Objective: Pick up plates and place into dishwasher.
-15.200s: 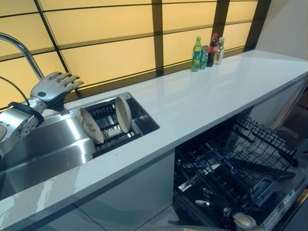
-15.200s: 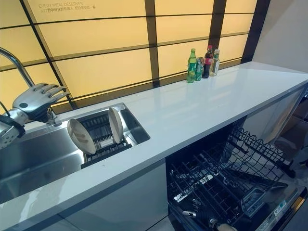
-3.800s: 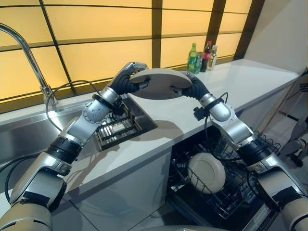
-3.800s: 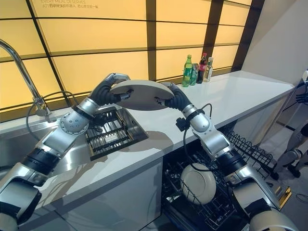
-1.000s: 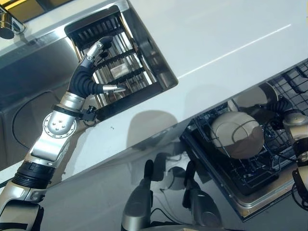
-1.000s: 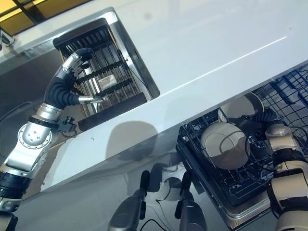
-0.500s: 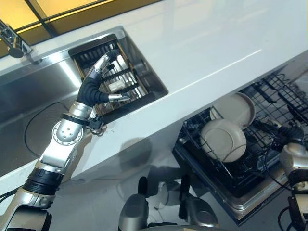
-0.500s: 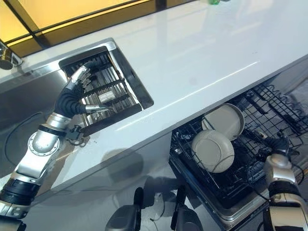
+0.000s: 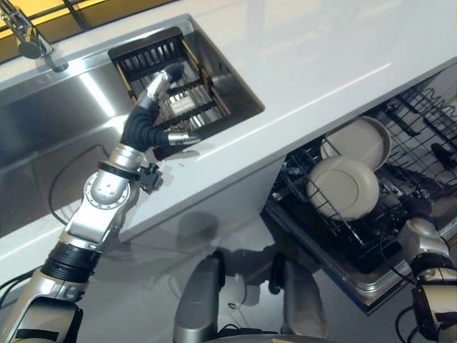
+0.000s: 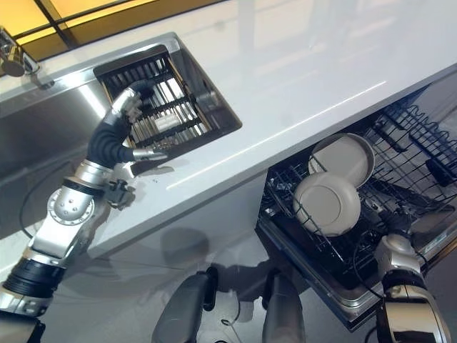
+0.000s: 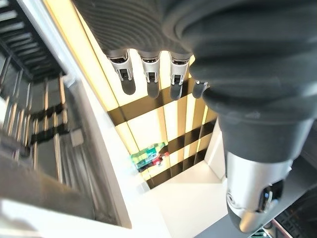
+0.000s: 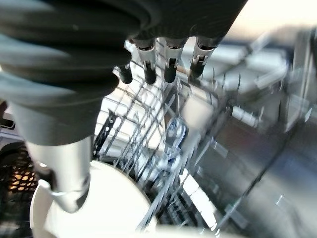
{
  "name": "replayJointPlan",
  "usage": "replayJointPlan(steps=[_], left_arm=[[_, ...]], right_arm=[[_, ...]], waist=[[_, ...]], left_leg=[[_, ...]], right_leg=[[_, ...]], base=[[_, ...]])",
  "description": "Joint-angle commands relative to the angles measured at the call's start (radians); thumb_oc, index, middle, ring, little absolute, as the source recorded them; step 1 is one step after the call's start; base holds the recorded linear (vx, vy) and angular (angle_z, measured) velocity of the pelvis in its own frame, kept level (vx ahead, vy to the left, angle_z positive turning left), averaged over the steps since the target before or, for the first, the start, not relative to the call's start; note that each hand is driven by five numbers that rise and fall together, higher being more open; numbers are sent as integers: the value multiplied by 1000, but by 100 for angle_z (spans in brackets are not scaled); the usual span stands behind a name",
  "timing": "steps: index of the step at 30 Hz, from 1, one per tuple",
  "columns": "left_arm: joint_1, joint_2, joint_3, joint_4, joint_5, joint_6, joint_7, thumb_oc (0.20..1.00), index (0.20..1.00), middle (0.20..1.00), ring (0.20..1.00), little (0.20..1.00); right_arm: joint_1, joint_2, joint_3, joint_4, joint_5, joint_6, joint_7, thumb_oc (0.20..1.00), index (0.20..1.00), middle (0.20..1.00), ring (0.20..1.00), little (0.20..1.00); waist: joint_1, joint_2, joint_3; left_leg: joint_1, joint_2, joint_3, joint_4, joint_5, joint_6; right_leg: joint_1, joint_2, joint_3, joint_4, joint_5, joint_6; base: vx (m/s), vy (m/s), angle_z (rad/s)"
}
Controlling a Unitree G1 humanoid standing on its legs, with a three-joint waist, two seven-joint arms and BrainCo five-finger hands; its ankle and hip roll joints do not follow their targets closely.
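2 round beige plates are seen standing on edge in the dishwasher rack (image 9: 400, 193), at the lower right of the scene. The nearer plate (image 9: 343, 187) shows its plain back with a raised foot ring, and the farther plate (image 9: 362, 141) stands just behind it, partly overlapped, with its rim turned up. Both are matte and unpatterned.

The right hand (image 12: 79, 99) is held low by the rack, near the plates but apart from them. In the right wrist view its fingers (image 12: 168, 62) are relaxed and apart, with nothing held, and a pale plate edge is seen past the thumb.

The left hand (image 9: 153, 118) is raised over the sink's dish rack (image 9: 175, 86), at the far left. Its fingers (image 11: 148, 74) are loosely extended and spread, clasping nothing.

The worktop (image 9: 321, 57) is glossy white and runs across the scene. A stainless sink (image 9: 50, 143) is set into it, with a chrome tap (image 9: 21, 32) at its far edge. Amber back-lit wall panels with dark bars (image 11: 163, 119) are seen in the left wrist view, with some bottles (image 11: 148, 156) standing before them. No writing can be read.
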Motion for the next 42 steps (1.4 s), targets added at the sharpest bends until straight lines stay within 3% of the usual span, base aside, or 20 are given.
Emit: replayJointPlan(steps=[1, 6, 11, 14, 16, 19, 24, 29, 32, 42], left_arm=[[66, -71, -15, -16, 13, -47, 44, 1000, 1000, 1000, 1000, 1000], [38, -77, -34, -17, 3, -25, 61, 1000, 1000, 1000, 1000, 1000], [22, -76, -45, -12, -8, -23, 58, 1000, 1000, 1000, 1000, 1000], [21, -70, -43, -13, -12, -30, 54, 1000, 1000, 1000, 1000, 1000], [18, -62, -41, -6, -25, -40, 51, 1000, 1000, 1000, 1000, 1000], [16, -60, -44, 2, -27, -45, 54, 1000, 1000, 1000, 1000, 1000], [13, -67, -49, 5, -31, -34, 36, 1000, 1000, 1000, 1000, 1000], [28, -50, -42, 19, -61, -56, 14, 1000, 1000, 1000, 1000, 1000], [43, -49, -31, 29, -67, -72, 3, 1000, 1000, 1000, 1000, 1000], [11, -1, -30, 13, -113, -54, -24, 1000, 1000, 1000, 1000, 1000]], right_arm=[[-60, -5, 55, 61, 91, 22, 64, 1000, 1000, 1000, 1000, 1000], [-132, -10, 61, 141, 190, 73, 115, 1000, 1000, 1000, 1000, 1000], [-185, -4, 78, 155, 326, 106, 252, 1000, 1000, 1000, 1000, 1000], [-198, -2, 74, 152, 370, 71, 262, 1000, 1000, 1000, 1000, 1000], [-201, 1, 66, 142, 347, 10, 207, 1000, 1000, 1000, 1000, 1000], [-205, 2, 58, 120, 323, -6, 180, 1000, 1000, 1000, 1000, 1000], [-209, 2, 51, 106, 479, 66, 385, 1000, 1000, 1000, 1000, 1000], [-184, 17, 34, 62, 662, 91, 545, 1000, 1000, 1000, 1000, 1000], [-173, 32, 33, 22, 694, 64, 613, 1000, 1000, 1000, 1000, 1000], [-340, -43, 105, -24, 624, 65, 529, 1000, 1000, 1000, 1000, 1000]], waist=[[-1, 35, 8], [3, 51, 12], [10, 59, 12], [13, 58, 12], [10, 54, 7], [6, 49, 0], [8, 46, -9], [14, 44, -19], [18, 42, -24], [48, 47, -22]], left_leg=[[-43, -53, 58, 128, -125, 119], [-110, -60, 64, 209, -150, 124], [-137, -65, 57, 232, -152, 122], [-142, -62, 59, 235, -151, 120], [-144, -58, 61, 233, -151, 118], [-138, -51, 59, 232, -153, 116], [-129, -52, 55, 236, -158, 117], [-130, -50, 52, 237, -158, 114], [-131, -50, 50, 236, -158, 115], [-188, -64, 28, 242, -135, 114]], right_leg=[[-3, 23, -16, 107, -47, -61], [-75, 23, -6, 182, -75, -73], [-108, 26, -1, 212, -83, -77], [-113, 26, -2, 214, -84, -78], [-114, 29, -3, 212, -83, -77], [-109, 31, 0, 209, -81, -73], [-100, 32, 4, 208, -82, -76], [-98, 27, 0, 211, -84, -75], [-102, 26, -4, 215, -84, -72], [-156, 21, -9, 238, -78, -67]], base=[[-72, 42, -10], [-30, 15, -2], [-14, 3, 0], [-13, -5, -4], [-9, -3, -2], [8, 0, 2], [22, 3, -2], [18, -13, -1], [25, -39, -2], [-4, -56, 1]])
